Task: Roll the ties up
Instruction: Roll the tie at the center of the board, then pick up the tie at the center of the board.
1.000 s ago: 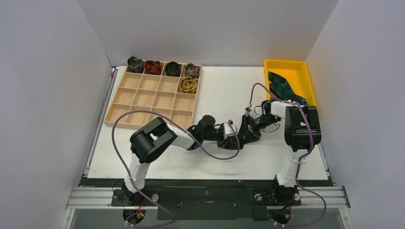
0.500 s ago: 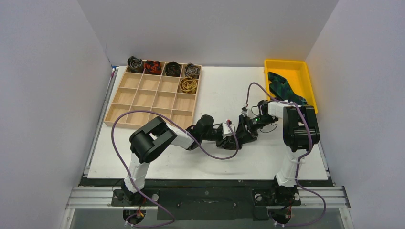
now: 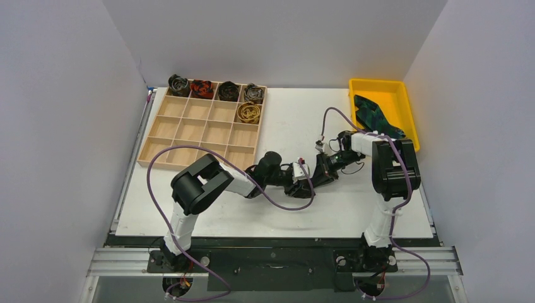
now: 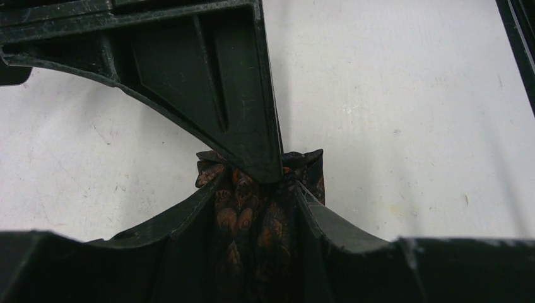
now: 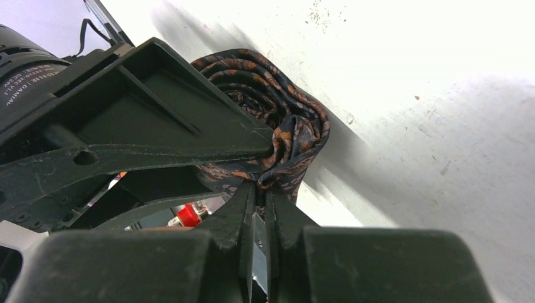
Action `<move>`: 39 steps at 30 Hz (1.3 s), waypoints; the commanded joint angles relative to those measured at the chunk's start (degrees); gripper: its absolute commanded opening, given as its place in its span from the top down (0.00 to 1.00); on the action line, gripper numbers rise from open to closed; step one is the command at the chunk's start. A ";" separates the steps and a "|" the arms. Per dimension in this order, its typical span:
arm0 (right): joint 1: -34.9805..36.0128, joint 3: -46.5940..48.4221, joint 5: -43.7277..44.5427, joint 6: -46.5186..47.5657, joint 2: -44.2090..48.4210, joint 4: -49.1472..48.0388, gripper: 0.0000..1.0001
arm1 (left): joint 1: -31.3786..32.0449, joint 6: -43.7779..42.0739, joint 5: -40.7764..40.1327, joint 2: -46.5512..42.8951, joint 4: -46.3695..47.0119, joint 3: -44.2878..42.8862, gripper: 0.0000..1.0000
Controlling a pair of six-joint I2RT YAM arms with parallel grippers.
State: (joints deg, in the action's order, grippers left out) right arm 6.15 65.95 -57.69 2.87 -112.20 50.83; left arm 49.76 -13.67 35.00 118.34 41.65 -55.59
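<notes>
Black left tool (image 3: 307,181): low over the middle of the tabletop (image 3: 284,126), fingers partly open around the bunched part of the tie.
Brown-black tie (image 4: 236,214): orange-patterned and wound into a loose coil. It rests on the tabletop between the two tools.
Right tool (image 5: 255,196): fingers drawn together, tips at the coil's lower fold. Fabric is pinched between them.
Key relation: the coil lies straight ahead of the right tool's tips and between the left tool's fingers. The tools meet it from opposite sides, the left from the near left and the right from the far right.
Hard to make out: the coil's axis and the tie's free tail. From overhead both tools cover the tie entirely.
Wooden tray (image 3: 148,142): far left, with five rolled ties (image 3: 227,91) in its back compartments.
Yellow bin (image 3: 378,82): far right, holding a green-blue tie (image 3: 372,117), not yet rolled.
</notes>
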 commanded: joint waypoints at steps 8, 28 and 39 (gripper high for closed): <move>2.12 0.85 4.80 2.48 -0.01 -0.45 1.00 | -0.88 0.05 1.33 0.92 -6.14 1.80 0.33; 3.93 1.27 -3.43 -0.11 4.88 -3.19 0.33 | -1.48 -0.10 2.51 1.53 -5.62 3.19 0.72; 5.72 1.71 -0.72 0.29 3.57 -2.69 0.36 | -1.84 -0.59 2.98 1.89 -5.77 3.30 0.71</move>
State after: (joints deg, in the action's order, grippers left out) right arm 10.26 66.37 -58.94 2.50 -110.04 49.06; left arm 48.27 -13.76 38.02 118.93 40.66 -53.91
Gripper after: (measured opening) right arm 0.672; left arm 0.389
